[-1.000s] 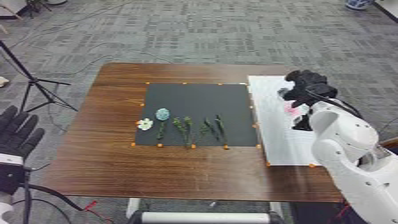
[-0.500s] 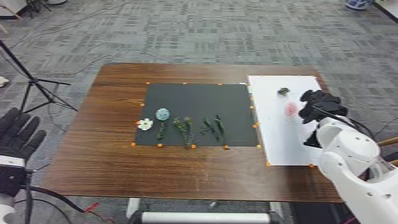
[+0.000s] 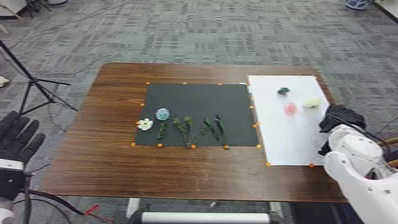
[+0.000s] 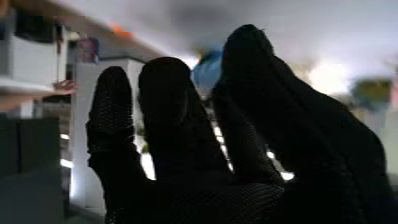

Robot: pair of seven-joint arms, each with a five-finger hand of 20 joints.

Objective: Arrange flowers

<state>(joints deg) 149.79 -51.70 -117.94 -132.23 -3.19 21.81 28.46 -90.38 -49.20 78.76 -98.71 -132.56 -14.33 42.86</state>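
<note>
A grey patterned carpet (image 3: 204, 30) surrounds one brown wooden tabletop (image 3: 107, 170), which carries one dark mat (image 3: 191, 97) left of centre and one long white sheet (image 3: 289, 142) on the right. Two white robot arms come in at the near corners. The right robot hand (image 3: 344, 118), in a black glove, is beside the sheet's right edge; in the right wrist view its fingers (image 4: 169, 100) are extended and fairly straight, with nothing seen in their hold. The left robot hand (image 3: 18, 137), also black-gloved, is off the tabletop's left side, open with fingers spread, holding nothing. One black tripod (image 3: 34, 80) stands on the carpet at left. Five flower heads lie out. Three are on the white sheet: one pale yellow (image 3: 312, 102) near its right edge, one pink (image 3: 290, 108) just left of that, and one small dark green (image 3: 283, 91) farther off. Two are on the mat's left part: one blue-green (image 3: 163, 114) and, just left and nearer, one white (image 3: 145, 124). The mat's near half also holds one thin dark stem (image 3: 161, 132), two feathery green sprigs (image 3: 184, 127) in the middle, and at least two dark leafy stems (image 3: 219, 127) to their right, overlapping too closely to count. Small orange markers (image 3: 193, 146) edge mat and sheet.
</note>
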